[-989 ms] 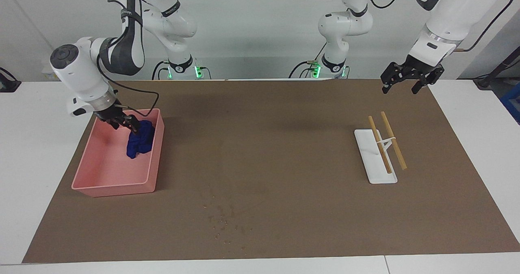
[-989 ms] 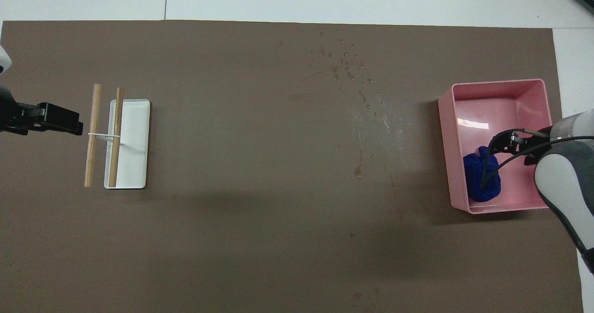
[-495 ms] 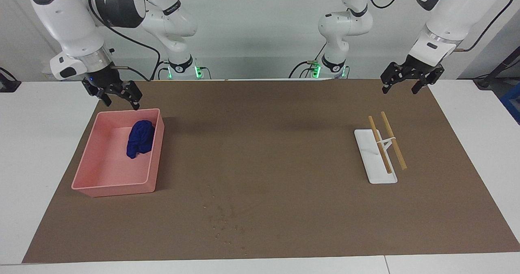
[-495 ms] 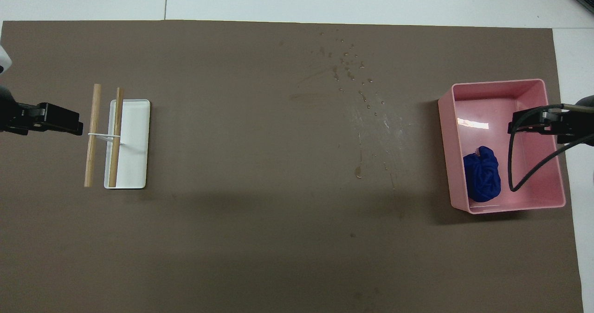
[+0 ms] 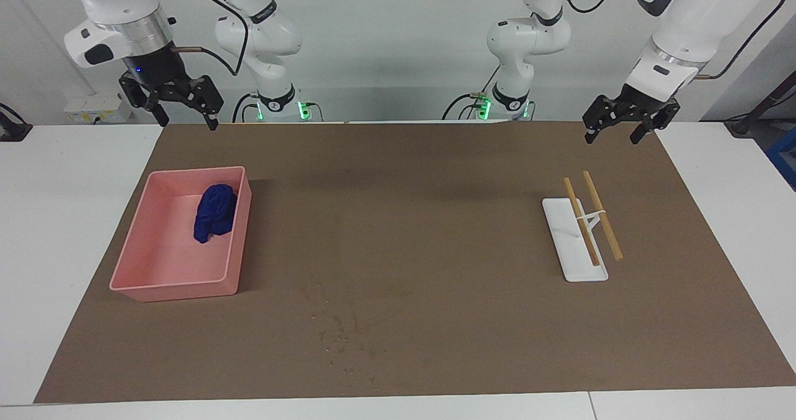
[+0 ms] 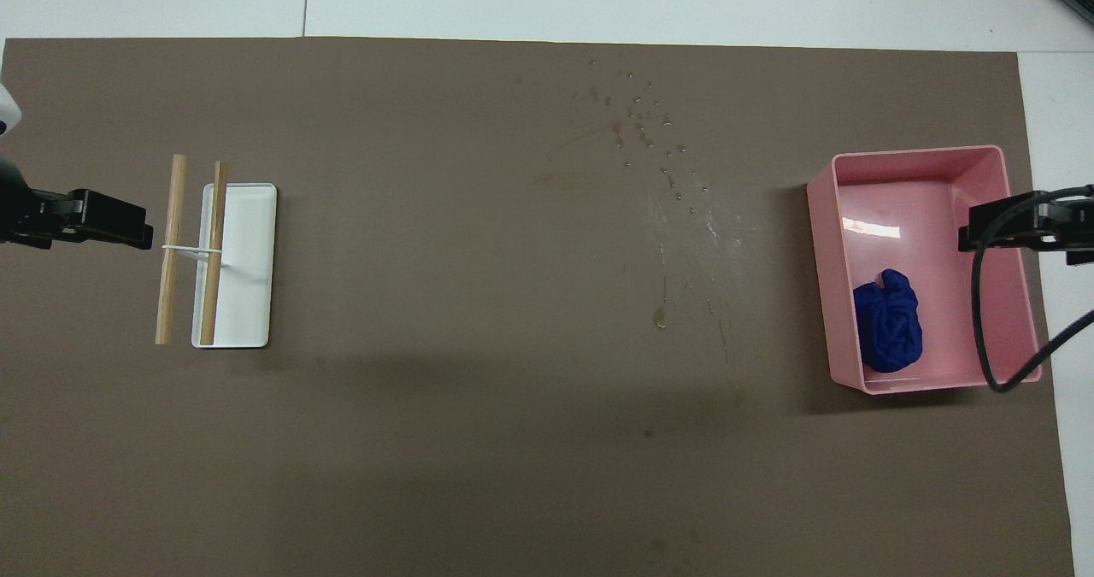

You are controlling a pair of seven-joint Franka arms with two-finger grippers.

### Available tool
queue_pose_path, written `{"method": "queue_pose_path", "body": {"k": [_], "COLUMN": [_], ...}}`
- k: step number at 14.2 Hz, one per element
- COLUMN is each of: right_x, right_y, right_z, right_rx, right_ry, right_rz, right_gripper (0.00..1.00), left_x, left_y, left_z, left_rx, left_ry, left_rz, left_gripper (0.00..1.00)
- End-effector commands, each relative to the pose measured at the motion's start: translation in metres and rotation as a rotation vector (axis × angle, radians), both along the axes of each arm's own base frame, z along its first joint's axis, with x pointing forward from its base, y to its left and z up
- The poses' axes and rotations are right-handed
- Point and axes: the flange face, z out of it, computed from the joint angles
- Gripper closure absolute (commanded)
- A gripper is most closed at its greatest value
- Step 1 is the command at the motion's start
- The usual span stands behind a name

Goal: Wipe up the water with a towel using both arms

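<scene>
We found the towel (image 5: 215,213) bunched in the pink bin (image 5: 133,256), with the water (image 5: 341,338) beaded on the mat at about four o'clock from the bin in the facing view. The right gripper (image 5: 180,100) hung above the bin's twelve o'clock edge and the left gripper (image 5: 623,120) waited above the white stand (image 5: 569,253); both gaped wide, holding nothing. We judged the risk to be droplets left unwiped, or a regrasp snagging the bin wall.

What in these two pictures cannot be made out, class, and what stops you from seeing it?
- Overhead view: the right claw and left claw are cut off by the frame's edges.
- Both views: the underside of the towel, which hides it as it lies in the pink bin.
- Facing view: how much water remains; droplets too small.
</scene>
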Motion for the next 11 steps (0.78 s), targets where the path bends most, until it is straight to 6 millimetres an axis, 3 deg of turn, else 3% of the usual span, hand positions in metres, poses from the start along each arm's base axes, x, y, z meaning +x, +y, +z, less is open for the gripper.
{"method": "queue_pose_path", "body": {"k": [1, 3, 6, 11], "right_x": [0.015, 0.020, 0.025, 0.014], "right_y": [0.006, 0.036, 0.031, 0.018], "right_z": [-0.004, -0.009, -0.011, -0.019], "right_rx": [-0.004, -0.003, 0.004, -0.009], "right_ry": [0.026, 0.029, -0.005, 0.042], "right_rz": [-0.016, -0.029, -0.040, 0.000], "right_gripper": [0.00, 0.00, 0.00, 0.00], "left_x": [-0.008, -0.008, -0.008, -0.008], "left_y": [0.003, 0.002, 0.002, 0.002], "left_z": [0.001, 0.001, 0.001, 0.001], "left_rx": [-0.010, -0.010, -0.010, -0.010], "left_ry": [0.009, 0.009, 0.009, 0.009], "left_rz": [-0.002, -0.003, -0.003, -0.003], "left_gripper": [0.00, 0.00, 0.00, 0.00]}}
